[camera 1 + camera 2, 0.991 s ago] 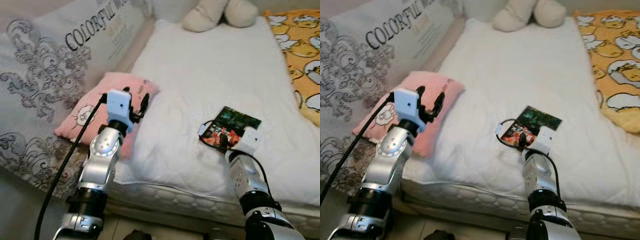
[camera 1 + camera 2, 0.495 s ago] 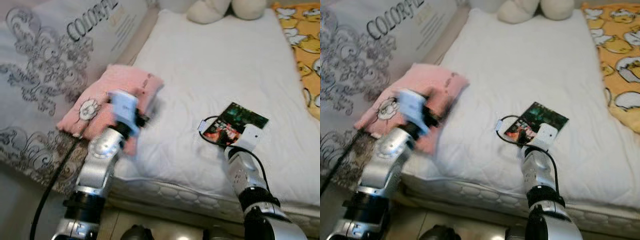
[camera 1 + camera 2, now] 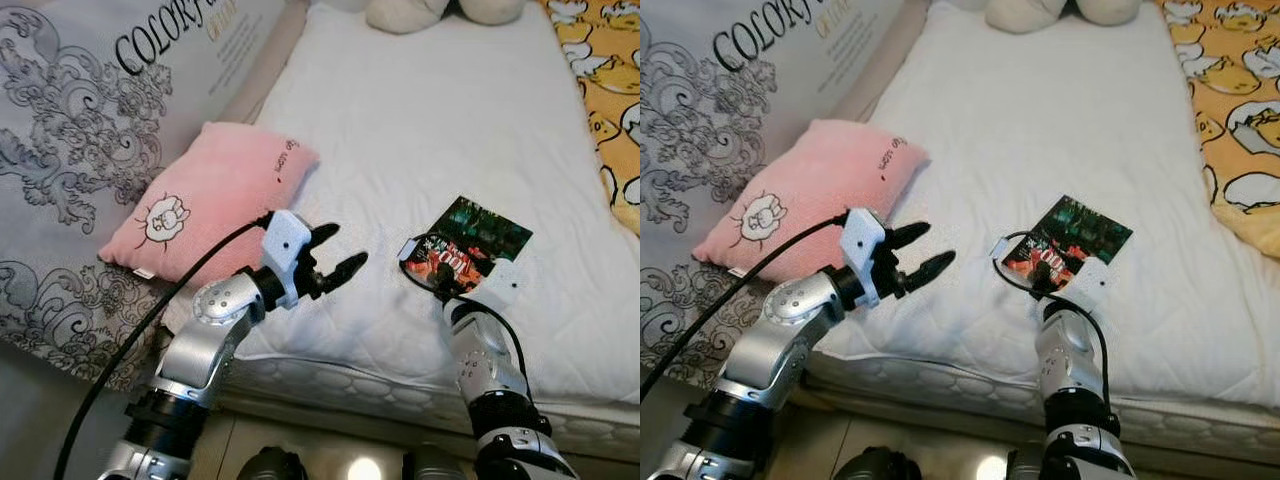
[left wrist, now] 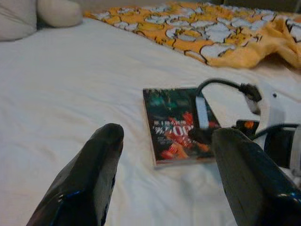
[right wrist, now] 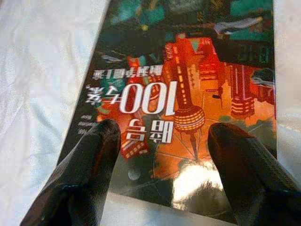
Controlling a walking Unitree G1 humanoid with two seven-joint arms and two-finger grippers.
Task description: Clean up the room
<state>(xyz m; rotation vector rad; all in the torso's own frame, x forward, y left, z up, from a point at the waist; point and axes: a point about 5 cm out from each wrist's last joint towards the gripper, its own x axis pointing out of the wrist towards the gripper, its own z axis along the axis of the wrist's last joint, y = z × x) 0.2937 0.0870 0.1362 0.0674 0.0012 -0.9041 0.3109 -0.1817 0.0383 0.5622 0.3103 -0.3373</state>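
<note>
A book point(image 3: 468, 245) with a dark green and red cover lies flat on the white mattress point(image 3: 420, 120). My right gripper point(image 3: 447, 281) hovers at its near edge, open, with its two black fingers point(image 5: 89, 174) spread over the cover point(image 5: 178, 99). My left gripper point(image 3: 340, 252) is open above the mattress to the left of the book, pointing toward the book point(image 4: 181, 125). A pink pillow point(image 3: 200, 205) rests at the mattress's left edge, behind my left arm.
A grey patterned cushion point(image 3: 90, 120) with lettering leans along the left side. A yellow blanket point(image 3: 605, 90) with duck prints covers the right. A cream plush toy point(image 3: 440, 10) sits at the far end. Floor shows below the mattress edge.
My left arm swung down from over the pink pillow and now points right toward the book. The camera tilted down slightly. The right gripper stays at the book.
</note>
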